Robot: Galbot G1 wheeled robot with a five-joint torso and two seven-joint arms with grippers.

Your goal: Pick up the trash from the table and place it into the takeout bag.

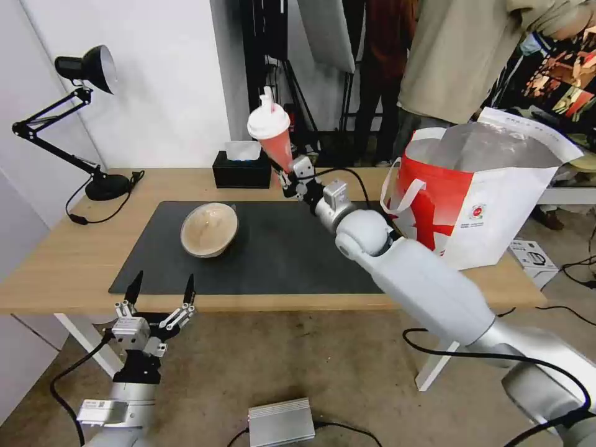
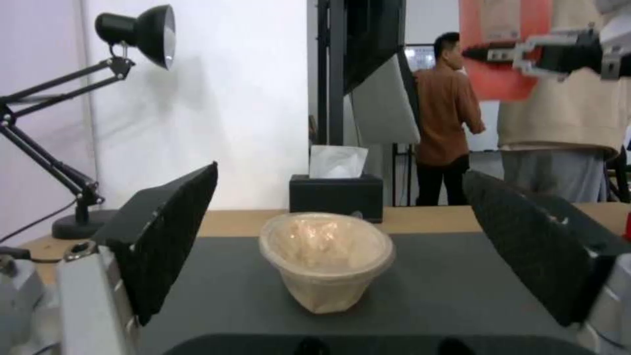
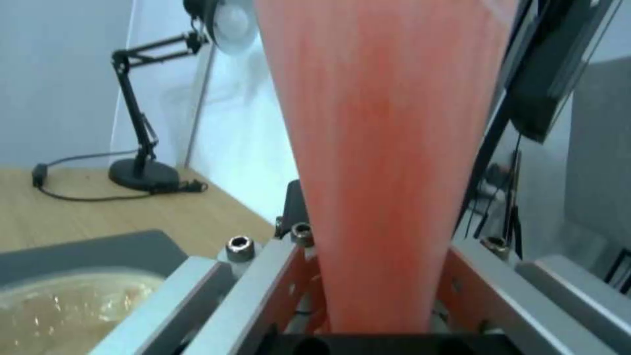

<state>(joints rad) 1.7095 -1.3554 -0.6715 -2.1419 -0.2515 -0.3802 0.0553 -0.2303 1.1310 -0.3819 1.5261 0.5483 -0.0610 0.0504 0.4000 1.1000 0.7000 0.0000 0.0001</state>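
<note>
Left hand (image 1: pixel 160 292) sits lowest in the head view, below the near edge of the bench (image 1: pixel 62 261), fingers spread wide, holding nothing. Right hand (image 1: pixel 290 174) is raised over the back of the dark mat (image 1: pixel 279 248), clamped on the lower part of the red drink cup (image 1: pixel 273 133); cup is tilted, white lid and straw leaning away toward my left. Takeout bag (image 1: pixel 490 205) stands open on the bench's right end, foil lining showing, well apart from the cup. Beige bowl (image 1: pixel 210 228) lies on the mat, upright, just beyond my left hand. Black tissue box (image 1: pixel 241 171) at the back edge.

Left wrist view: my two black fingers (image 2: pixel 167 231) frame the beige bowl (image 2: pixel 327 261), which rests on the mat ahead, not touched. Right hand (image 2: pixel 506 53) with the red cup (image 2: pixel 490 79) shows high up, farther off.

Right wrist view: red cup (image 3: pixel 381 162) stands between my right fingers (image 3: pixel 263 291), gripped near its base; bowl rim (image 3: pixel 72 305) lies below on the mat.

Judgement: cup is lifted, not yet bagged; bowl untouched. I cannot see inside the bag.
</note>
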